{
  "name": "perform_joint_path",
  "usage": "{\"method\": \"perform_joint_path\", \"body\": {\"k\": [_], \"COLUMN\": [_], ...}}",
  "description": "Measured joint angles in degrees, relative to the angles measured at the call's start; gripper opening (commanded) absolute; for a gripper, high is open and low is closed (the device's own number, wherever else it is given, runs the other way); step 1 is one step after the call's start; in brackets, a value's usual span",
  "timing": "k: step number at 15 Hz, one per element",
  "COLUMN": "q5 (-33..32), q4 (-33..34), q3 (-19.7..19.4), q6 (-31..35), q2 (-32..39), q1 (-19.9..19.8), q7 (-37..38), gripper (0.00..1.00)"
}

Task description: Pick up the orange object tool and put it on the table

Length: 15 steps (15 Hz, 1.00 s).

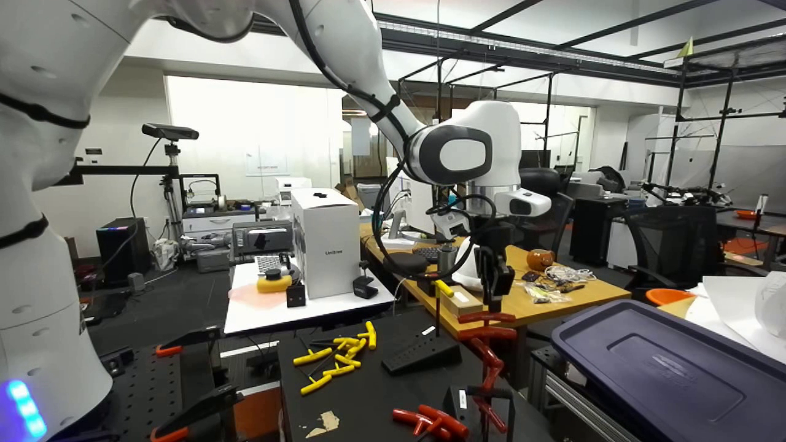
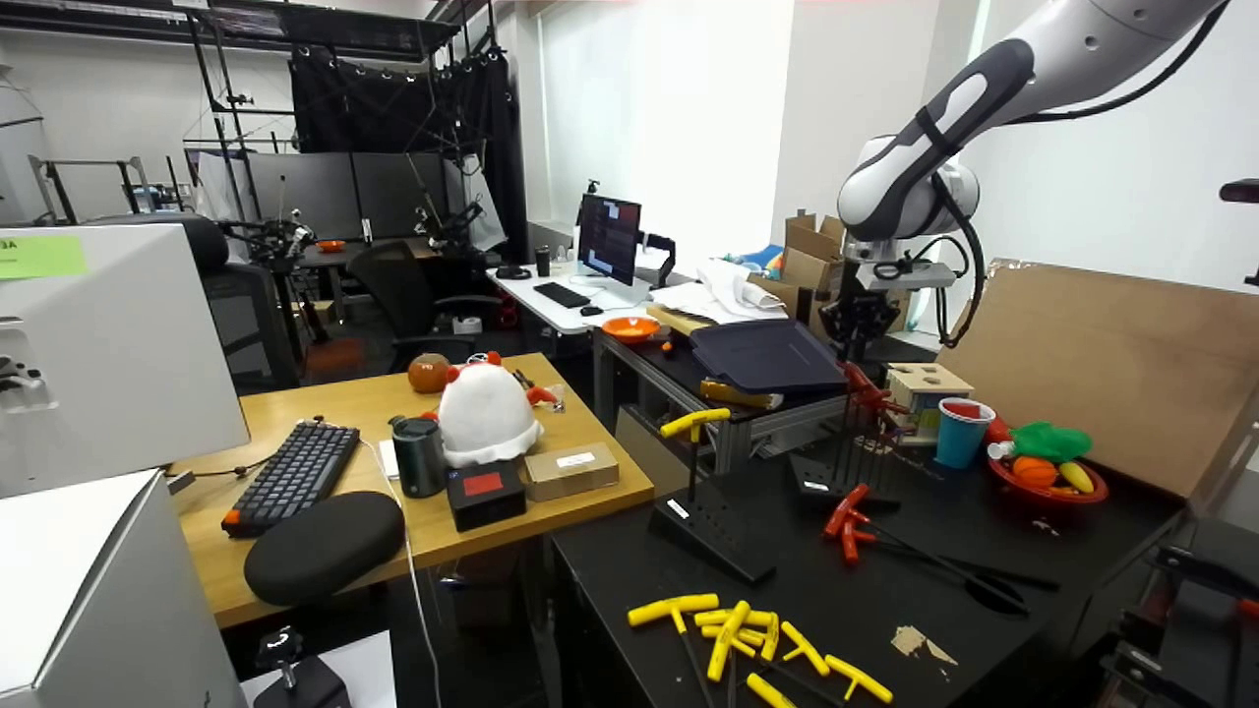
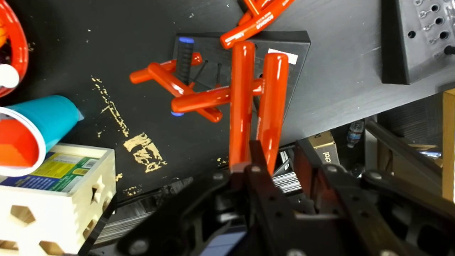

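1. While my tool (image 3: 280, 153) hangs over the black table (image 3: 124, 42), its fingers are partly closed, a gap showing between them.
2. Just below my tool, the orange keys (image 3: 273, 99) stand in a holder (image 3: 225, 62); two reach up near my fingertips, and I cannot tell whether they touch.
3. Lower, to one side of my tool, lie loose orange keys (image 2: 846, 511).
4. Yellow keys (image 2: 730, 639) lie farther from my tool.
5. Well apart from it is the tan table (image 2: 339, 405).

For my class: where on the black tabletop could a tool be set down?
Bare: black tabletop between the yellow-handled cluster and loose red handles; another patch between red bowl and racked red handles. Crowded: within that cluster and above the rack.
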Motion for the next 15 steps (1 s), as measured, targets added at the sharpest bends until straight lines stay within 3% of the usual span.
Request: {"method": "perform_joint_path", "body": {"k": [1, 2, 3, 8, 10, 15], "q5": [0.0, 0.0, -0.01, -1.11, -1.73, -1.85], "q4": [0.0, 0.0, 0.0, 0.0, 0.0, 0.0], "q3": [0.0, 0.0, 0.0, -0.11, -0.14, -0.14], "q6": [0.0, 0.0, 0.0, 0.0, 0.0, -0.15], "q2": [-0.03, -0.03, -0.03, -0.03, -0.03, 0.11], "q1": [0.0, 0.0, 0.0, 0.1, 0.17, 0.18], "q7": [0.0, 0.02, 0.25, 2.31, 3.09, 3.14], "gripper": [0.07, 0.55, 0.55, 0.92, 1.0, 1.0]}}
